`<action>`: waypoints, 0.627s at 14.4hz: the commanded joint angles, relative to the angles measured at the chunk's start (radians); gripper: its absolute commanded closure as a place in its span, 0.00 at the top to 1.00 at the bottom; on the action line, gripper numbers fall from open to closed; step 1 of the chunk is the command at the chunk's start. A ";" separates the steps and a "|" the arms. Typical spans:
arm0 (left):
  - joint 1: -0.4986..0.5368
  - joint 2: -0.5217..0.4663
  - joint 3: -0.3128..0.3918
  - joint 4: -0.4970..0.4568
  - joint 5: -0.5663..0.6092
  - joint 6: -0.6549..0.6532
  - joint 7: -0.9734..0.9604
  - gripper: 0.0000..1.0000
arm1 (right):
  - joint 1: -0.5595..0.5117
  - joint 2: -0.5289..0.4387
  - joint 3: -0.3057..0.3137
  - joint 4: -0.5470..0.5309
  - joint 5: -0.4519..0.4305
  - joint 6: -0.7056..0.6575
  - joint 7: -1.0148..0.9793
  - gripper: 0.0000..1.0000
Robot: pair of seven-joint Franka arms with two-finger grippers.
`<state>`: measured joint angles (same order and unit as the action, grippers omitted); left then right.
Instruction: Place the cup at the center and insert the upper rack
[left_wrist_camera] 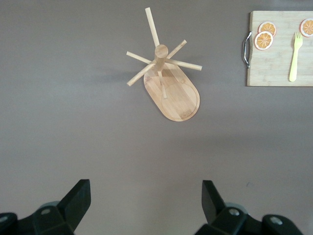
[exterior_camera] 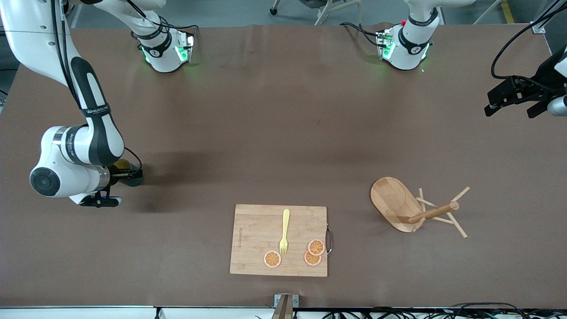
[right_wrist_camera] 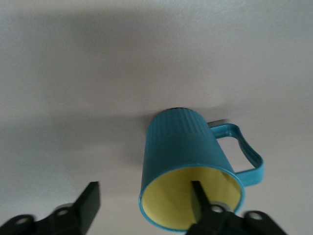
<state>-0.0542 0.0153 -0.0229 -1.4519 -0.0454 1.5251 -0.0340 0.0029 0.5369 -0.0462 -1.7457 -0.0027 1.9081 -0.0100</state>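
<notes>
Right hand [right_wrist_camera: 142, 208] part-open astride cup [right_wrist_camera: 188, 164] rim, one finger inside, left hand [left_wrist_camera: 146, 203] wide.

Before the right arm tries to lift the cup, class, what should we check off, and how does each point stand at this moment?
1. Right tool straddles the wall of the cup, one side inside the mouth, one outside: ok.
2. Right tool shut on the cup: not ok, it is open.
3. Cup standing upright: ok.
4. Cup's handle out of the tool's way: ok.
5. Left tool open and waiting, away from the cup: ok.
6. Upper rack upright for the later step: ok, it stands on its base toward the left arm's end.
</notes>
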 commanded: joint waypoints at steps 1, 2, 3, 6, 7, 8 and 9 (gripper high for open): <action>-0.001 -0.014 -0.006 0.002 0.018 0.009 0.003 1.00 | 0.002 0.014 -0.001 -0.011 0.010 0.006 0.001 0.58; -0.001 -0.026 -0.011 -0.004 0.018 0.026 0.011 1.00 | -0.001 0.014 -0.001 -0.011 0.010 0.003 0.001 0.45; 0.002 -0.034 -0.018 -0.007 0.018 0.029 0.014 1.00 | -0.004 0.014 0.000 -0.011 0.010 -0.003 0.002 0.25; 0.002 -0.034 -0.019 -0.007 0.016 0.029 0.017 1.00 | 0.002 0.012 0.000 0.001 0.020 -0.030 0.010 0.00; 0.002 -0.034 -0.019 -0.007 0.016 0.029 0.017 1.00 | 0.002 0.012 0.000 0.006 0.024 -0.032 0.027 0.00; 0.002 -0.034 -0.019 -0.005 0.018 0.029 0.017 1.00 | 0.005 0.012 0.000 0.015 0.024 -0.038 0.044 0.00; 0.002 -0.034 -0.019 -0.005 0.016 0.029 0.017 1.00 | 0.014 0.012 0.002 0.028 0.026 -0.055 0.050 0.00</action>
<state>-0.0542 -0.0031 -0.0368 -1.4491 -0.0453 1.5458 -0.0340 0.0048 0.5607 -0.0469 -1.7338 0.0084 1.8855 0.0112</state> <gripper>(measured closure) 0.000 0.947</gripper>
